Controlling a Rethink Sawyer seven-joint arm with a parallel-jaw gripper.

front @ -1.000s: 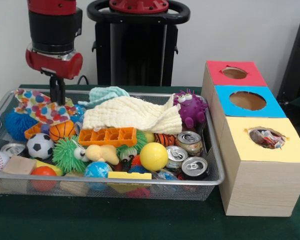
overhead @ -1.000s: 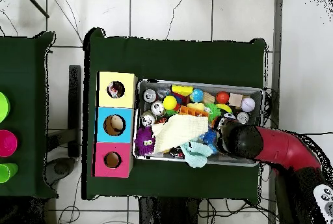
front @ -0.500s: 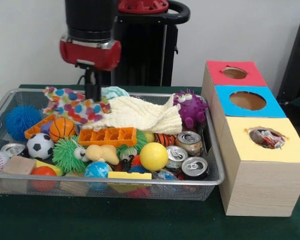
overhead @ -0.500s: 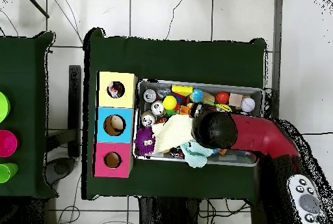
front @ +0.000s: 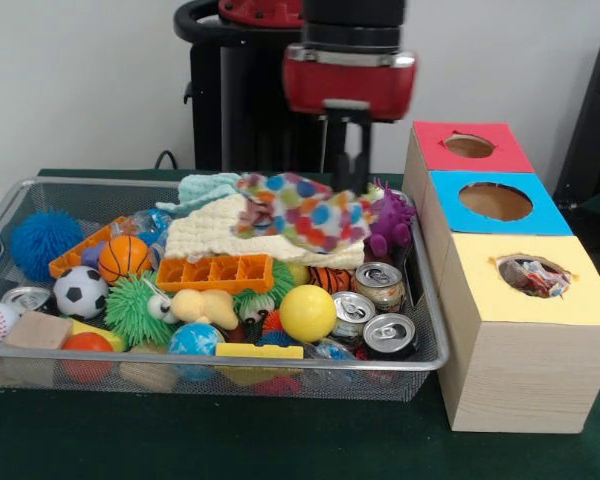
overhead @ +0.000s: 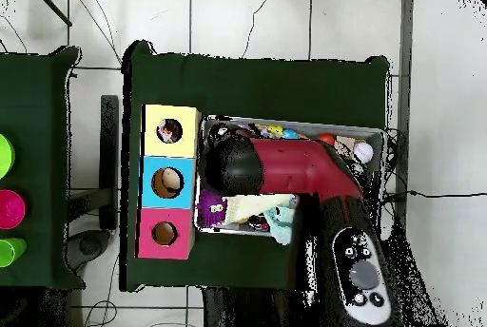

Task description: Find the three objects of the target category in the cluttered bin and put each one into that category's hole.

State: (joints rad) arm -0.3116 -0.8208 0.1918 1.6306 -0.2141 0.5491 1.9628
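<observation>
A green counter [front: 280, 450] is set against a plain white wall, with a wire bin [front: 425, 350] packed with toys and cans. The spotted cloth [front: 305, 210] is gripped at one edge by the fingers [front: 346, 182] and carried above the bin, near the purple monster [front: 385, 220]. It's probably held high to clear the clutter toward the holed boxes [front: 495, 200].

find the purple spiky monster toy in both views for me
Front view: the purple spiky monster toy sits at the wire bin's far right end, beside the box's blue panel, partly behind the polka-dot cloth.
Overhead view: the toy shows at the bin's left end, just below the red arm.
Shared landmark: the blue panel with the round hole.
</observation>
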